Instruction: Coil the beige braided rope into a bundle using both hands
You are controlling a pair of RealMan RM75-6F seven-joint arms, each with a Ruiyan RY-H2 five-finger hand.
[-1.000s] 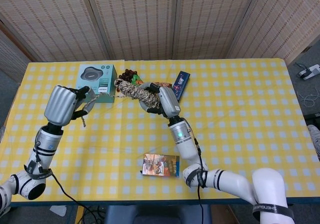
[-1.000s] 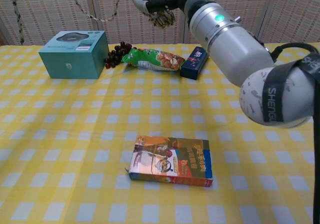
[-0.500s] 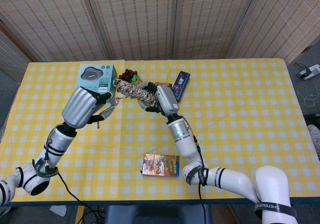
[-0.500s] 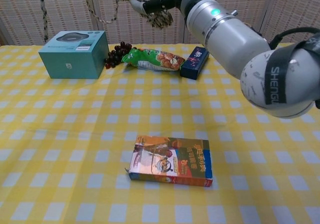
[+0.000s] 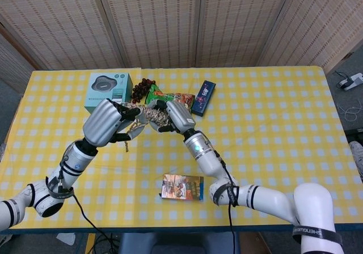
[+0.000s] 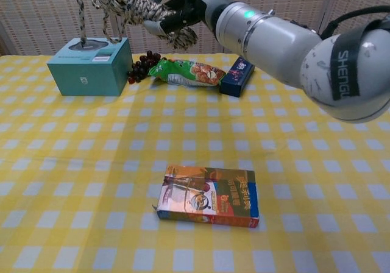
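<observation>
I see my right hand (image 6: 183, 8) gripping the coiled beige braided rope (image 6: 137, 11) above the far left part of the yellow checked table (image 5: 272, 129). My left hand (image 5: 108, 122) pinches its loose strand beside it.

Perhaps a lab: bamboo-screened table (image 5: 272, 123)

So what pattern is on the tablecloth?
Yellow and white checks; the tablecloth shows best in the chest view.
</observation>
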